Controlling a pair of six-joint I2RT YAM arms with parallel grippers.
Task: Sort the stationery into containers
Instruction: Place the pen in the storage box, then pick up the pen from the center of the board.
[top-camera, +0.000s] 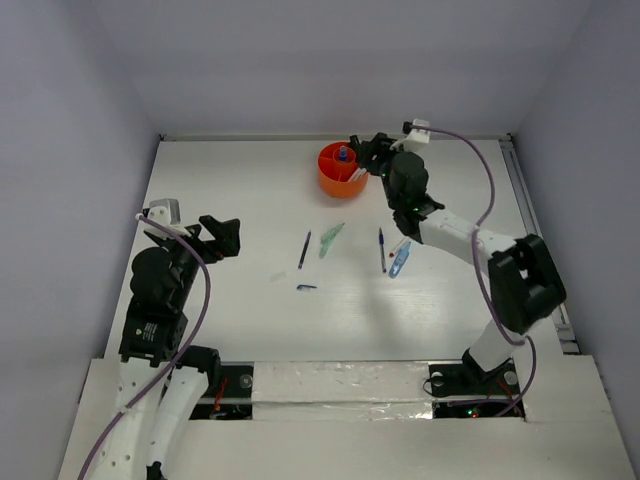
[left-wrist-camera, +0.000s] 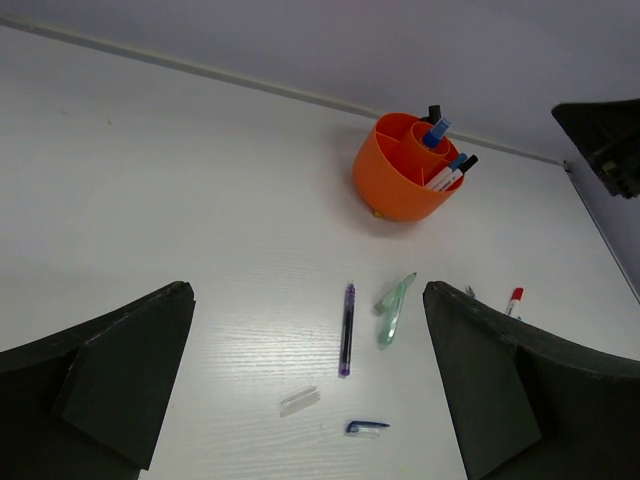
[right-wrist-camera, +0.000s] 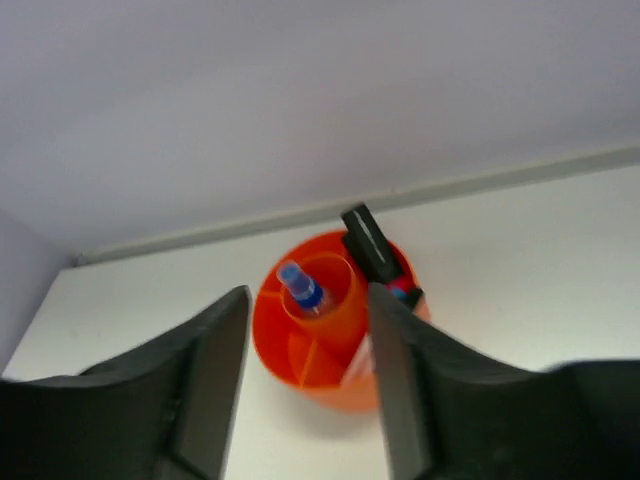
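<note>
Nearest on the white table (top-camera: 220, 180), about the middle, lie a small blue piece (top-camera: 306, 287) and, just left of it, a clear cap (left-wrist-camera: 300, 401). A little farther on lies a loose row of stationery: a dark blue pen (top-camera: 304, 250) pointing near to far, a pale green pen (top-camera: 331, 240) just to its right and tilted, then well to the right a second blue pen (top-camera: 381, 250) with a light blue marker (top-camera: 400, 260) close beside it and a red-tipped white marker (left-wrist-camera: 514, 298) at that same spot. Level with this row, well off to the left, the left gripper (top-camera: 222, 237) hangs above the table with its jaws spread wide and nothing between them. At the far edge, near the back wall, stands the orange tub (top-camera: 340, 172). A blue-capped bottle (right-wrist-camera: 300, 285) stands upright in its middle compartment, two white markers (left-wrist-camera: 445, 175) lean in a right-hand section, and a black marker (right-wrist-camera: 368, 243) stands against the far rim. The right gripper (top-camera: 365, 152) hovers just right of the tub, its jaws apart and holding nothing
</note>
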